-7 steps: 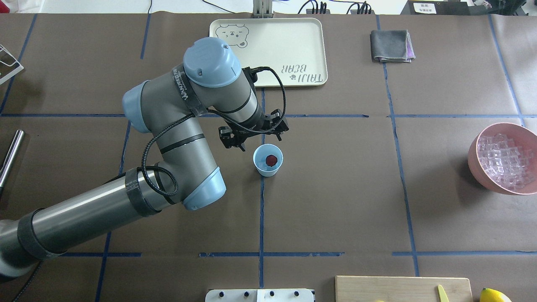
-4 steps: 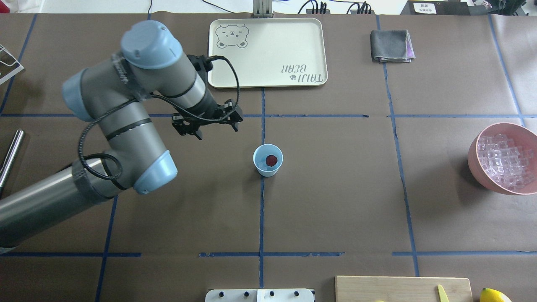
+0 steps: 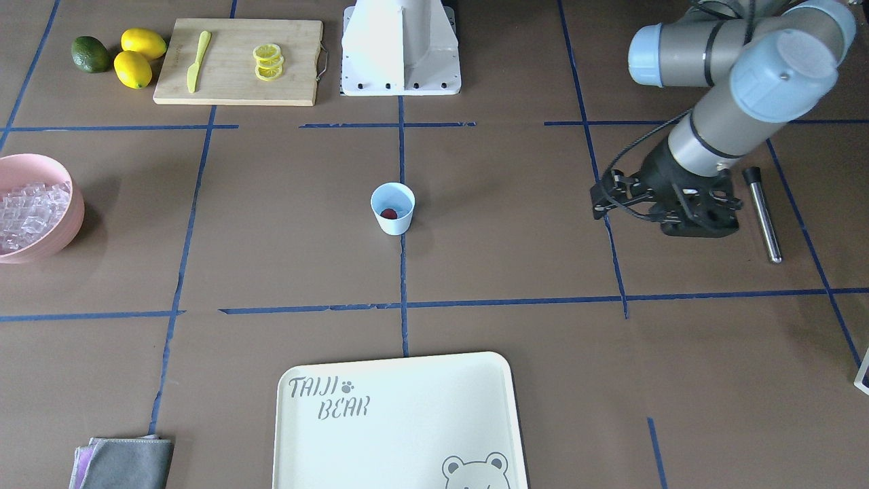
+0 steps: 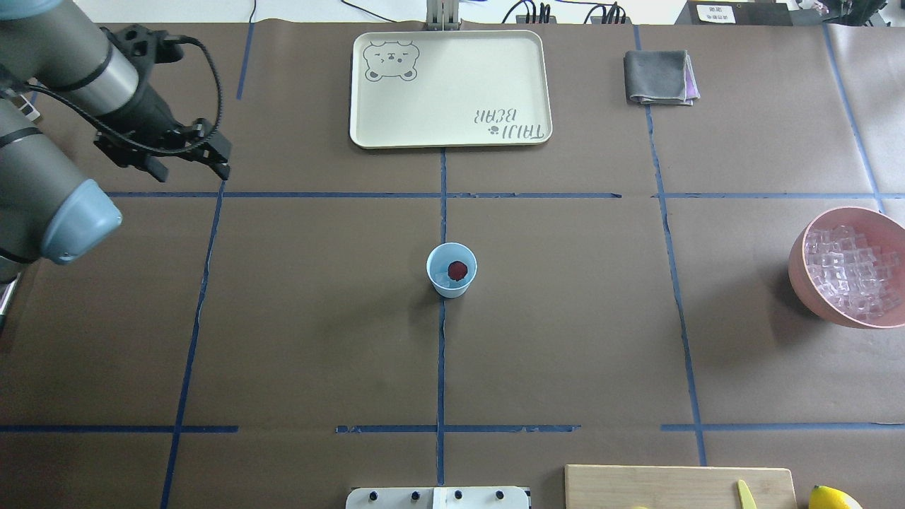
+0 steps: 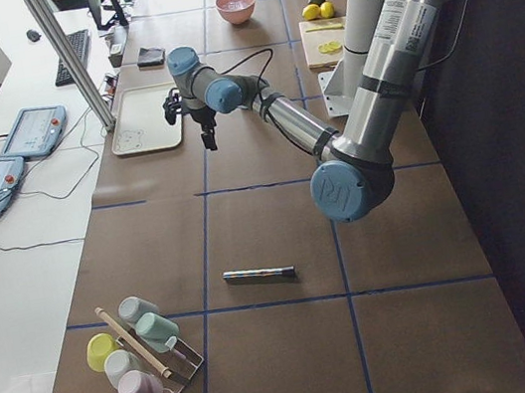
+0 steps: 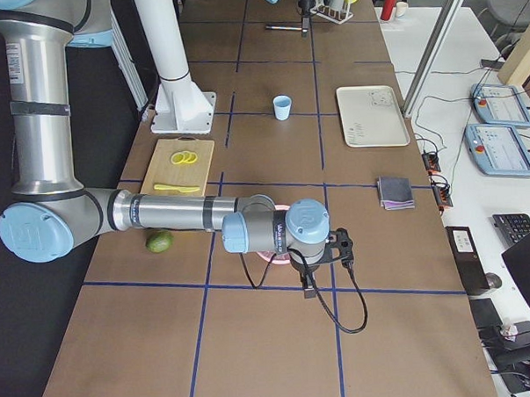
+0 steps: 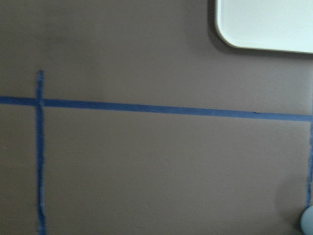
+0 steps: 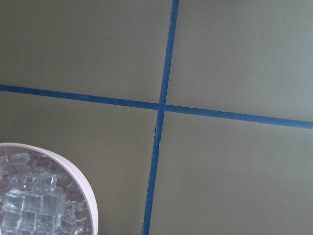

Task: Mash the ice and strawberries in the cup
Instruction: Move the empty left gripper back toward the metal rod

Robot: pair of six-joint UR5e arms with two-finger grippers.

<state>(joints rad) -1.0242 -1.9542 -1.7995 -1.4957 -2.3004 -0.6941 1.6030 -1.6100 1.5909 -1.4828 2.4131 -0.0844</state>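
The light-blue cup [image 4: 451, 270] stands upright at the table's middle, on a blue tape line; it also shows in the front-facing view [image 3: 392, 208]. One small red strawberry [image 4: 458, 269] lies inside it. The ice [image 4: 845, 272] is heaped in a pink bowl [image 4: 802, 283] at the far right, and also shows in the right wrist view [image 8: 29, 196]. My left gripper [image 4: 189, 168] is open and empty, far left of the cup. My right gripper [image 6: 308, 289] hangs beside the bowl; it is open.
A cream tray [image 4: 450, 88] lies at the back, a grey cloth [image 4: 657, 76] to its right. A cutting board [image 3: 237, 61] with lemon slices, lemons and an avocado is on the robot's side. A metal rod [image 3: 762, 214] lies near the left gripper.
My left arm has swung away from beside the cup to the table's far left, its gripper still open. The cup and the strawberry have not moved.
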